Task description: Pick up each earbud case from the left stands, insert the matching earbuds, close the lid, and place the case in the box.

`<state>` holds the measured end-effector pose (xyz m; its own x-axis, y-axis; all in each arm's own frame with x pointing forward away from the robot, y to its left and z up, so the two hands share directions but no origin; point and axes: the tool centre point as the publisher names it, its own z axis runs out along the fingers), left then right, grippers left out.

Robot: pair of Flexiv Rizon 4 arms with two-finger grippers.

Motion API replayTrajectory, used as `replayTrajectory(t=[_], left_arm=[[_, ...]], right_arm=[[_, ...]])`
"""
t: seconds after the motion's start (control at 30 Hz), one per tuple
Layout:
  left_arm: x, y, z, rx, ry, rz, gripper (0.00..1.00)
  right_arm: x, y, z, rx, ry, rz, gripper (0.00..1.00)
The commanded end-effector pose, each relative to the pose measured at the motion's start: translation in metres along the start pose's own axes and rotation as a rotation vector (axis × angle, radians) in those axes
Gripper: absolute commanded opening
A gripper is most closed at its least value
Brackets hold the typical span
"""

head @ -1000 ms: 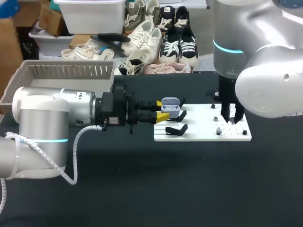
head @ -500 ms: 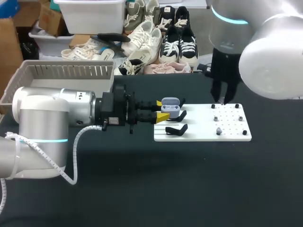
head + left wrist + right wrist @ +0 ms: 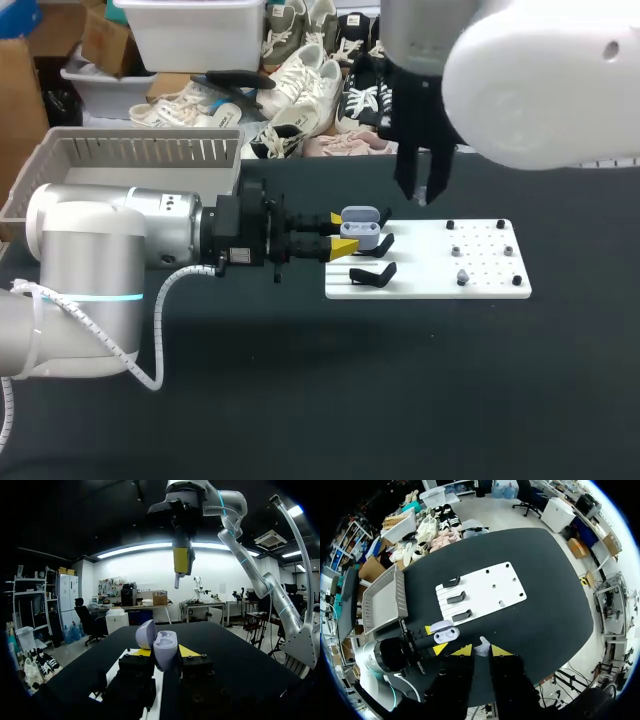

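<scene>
Gripping open pale-lilac plastic earbud case [image 3: 360, 226]: left gripper [image 3: 343, 233] | pinching small white earbud [image 3: 481, 647]: right gripper [image 3: 481, 651], raised over black table [image 3: 300, 400].

Head view: fixed, above and behind, looking down on the dark table [image 3: 300, 400] at middling range, white board [image 3: 500, 290] near centre. Left wrist view: low, nearly level, facing across the table, very close on the open case [image 3: 162, 650]. Right wrist view: high up, facing straight down, far off; shares board, case and grey basket [image 3: 382, 600] with the head view.
</scene>
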<state>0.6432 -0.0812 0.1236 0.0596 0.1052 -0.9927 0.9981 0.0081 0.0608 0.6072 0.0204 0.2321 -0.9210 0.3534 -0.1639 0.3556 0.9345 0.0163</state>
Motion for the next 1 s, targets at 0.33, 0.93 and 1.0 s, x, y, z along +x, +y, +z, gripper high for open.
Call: replayTrajectory(t=[0.33, 0.93, 1.0], left_arm=[[0.0, -0.001, 0.0, -0.002, -0.002, 0.001, 0.0], [0.0, -0.001, 0.0, -0.002, -0.002, 0.001, 0.0], [0.0, -0.001, 0.0, -0.002, -0.002, 0.001, 0.0]], right_arm=[[0.012, 0.041, 0.016, 0.083, 0.051, -0.067, 0.0], [0.011, 0.042, 0.031, 0.093, 0.079, -0.063, 0.0], [0.011, 0.042, 0.031, 0.093, 0.079, -0.063, 0.0]])
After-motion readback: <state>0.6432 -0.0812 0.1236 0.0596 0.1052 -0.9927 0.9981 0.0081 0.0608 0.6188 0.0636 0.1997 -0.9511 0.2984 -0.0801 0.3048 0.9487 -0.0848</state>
